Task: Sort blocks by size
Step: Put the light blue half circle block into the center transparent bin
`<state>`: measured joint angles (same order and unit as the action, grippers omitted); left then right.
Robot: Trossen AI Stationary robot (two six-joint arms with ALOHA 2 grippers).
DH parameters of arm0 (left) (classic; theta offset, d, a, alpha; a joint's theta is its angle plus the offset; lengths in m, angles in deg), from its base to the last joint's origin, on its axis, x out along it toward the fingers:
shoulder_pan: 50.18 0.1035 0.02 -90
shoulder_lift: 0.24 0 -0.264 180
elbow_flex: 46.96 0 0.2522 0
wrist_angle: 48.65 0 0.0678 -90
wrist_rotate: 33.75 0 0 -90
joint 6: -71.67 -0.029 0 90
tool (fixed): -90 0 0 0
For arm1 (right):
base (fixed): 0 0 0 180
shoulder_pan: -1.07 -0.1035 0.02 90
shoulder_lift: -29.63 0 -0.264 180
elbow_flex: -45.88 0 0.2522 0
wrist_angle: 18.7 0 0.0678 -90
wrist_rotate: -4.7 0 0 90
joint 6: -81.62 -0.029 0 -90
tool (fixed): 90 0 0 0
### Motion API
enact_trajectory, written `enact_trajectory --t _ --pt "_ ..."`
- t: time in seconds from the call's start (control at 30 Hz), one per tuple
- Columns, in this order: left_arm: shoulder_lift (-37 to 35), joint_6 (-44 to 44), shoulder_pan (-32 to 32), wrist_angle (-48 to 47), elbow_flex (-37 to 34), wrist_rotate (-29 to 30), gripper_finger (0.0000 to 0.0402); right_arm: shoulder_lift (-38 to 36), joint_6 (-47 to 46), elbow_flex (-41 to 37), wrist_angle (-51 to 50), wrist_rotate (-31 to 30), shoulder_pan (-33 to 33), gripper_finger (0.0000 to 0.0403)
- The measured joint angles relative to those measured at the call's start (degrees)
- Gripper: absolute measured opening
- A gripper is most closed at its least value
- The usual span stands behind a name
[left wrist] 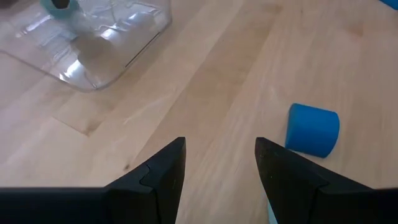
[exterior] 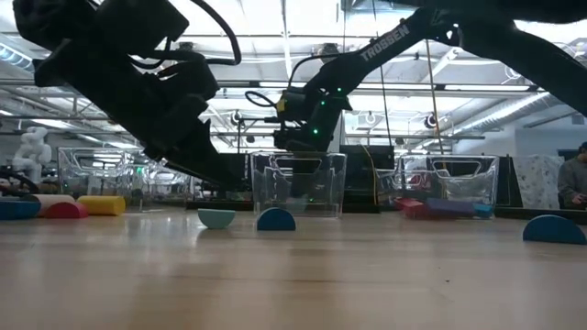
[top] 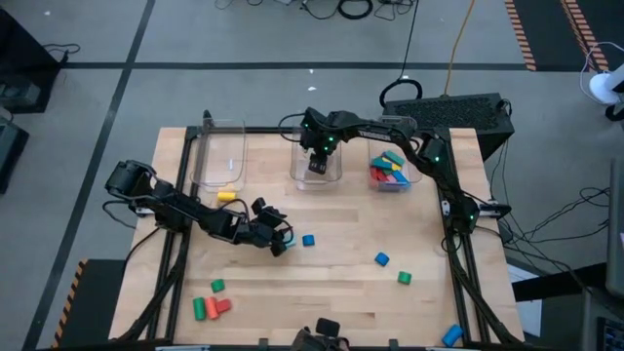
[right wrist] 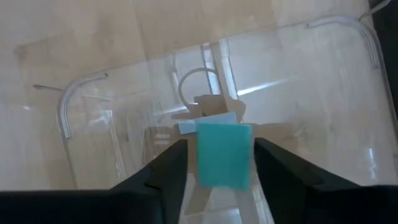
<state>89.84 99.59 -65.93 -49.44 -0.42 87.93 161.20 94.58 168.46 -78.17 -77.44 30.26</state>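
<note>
The counter (top: 322, 292) is pale wood planks with a smooth, faintly grained surface. Well left of the left end effector and toward the near edge lie a small green block (top: 217, 286), and just beside it a green cylinder (top: 199, 308) and a red cylinder (top: 216, 306) side by side. A short yellow bar (top: 226, 196) lies between the left end effector and the left bin (top: 220, 156), a clear, glossy, thin-walled plastic tub with rounded corners; it is empty.

The left end effector (top: 280, 244) sits low over the counter with its two dark fingers apart and nothing between them. In the left wrist view a short blue cylinder (left wrist: 313, 129), matte and round-ended, lies just beyond and to one side of the fingertips, not touching them.

The right end effector (top: 318, 164) hangs over the middle bin (top: 318, 168), another clear tub. Its fingers are opening around a pale teal block (right wrist: 224, 154), square-faced and flat-sided, let go in the bin.

To the right of it stands the right bin (top: 389, 173), the same clear plastic, holding a heap of blocks (top: 388, 171): green, red, blue and pink pieces piled together.

On the open counter, well toward the near side from the right end effector, lie a second blue cylinder (top: 382, 258) and a green cube (top: 404, 278). A blue bar (top: 451, 335) lies at the counter's near right corner.
</note>
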Motion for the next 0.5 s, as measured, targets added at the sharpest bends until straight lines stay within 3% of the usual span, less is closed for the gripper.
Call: enact_trajectory --t 0.2,0.5 --pt "0.0 -0.1 0.0 -1.0 0.0 0.1 0.0196 -0.3 -0.2 0.0 0.0 -0.4 -0.1 0.0231" --pt "0.0 0.3 -0.2 -2.0 0.0 0.1 0.0196 -8.4 0.1 0.0 -1.3 -5.0 -3.2 0.0222"
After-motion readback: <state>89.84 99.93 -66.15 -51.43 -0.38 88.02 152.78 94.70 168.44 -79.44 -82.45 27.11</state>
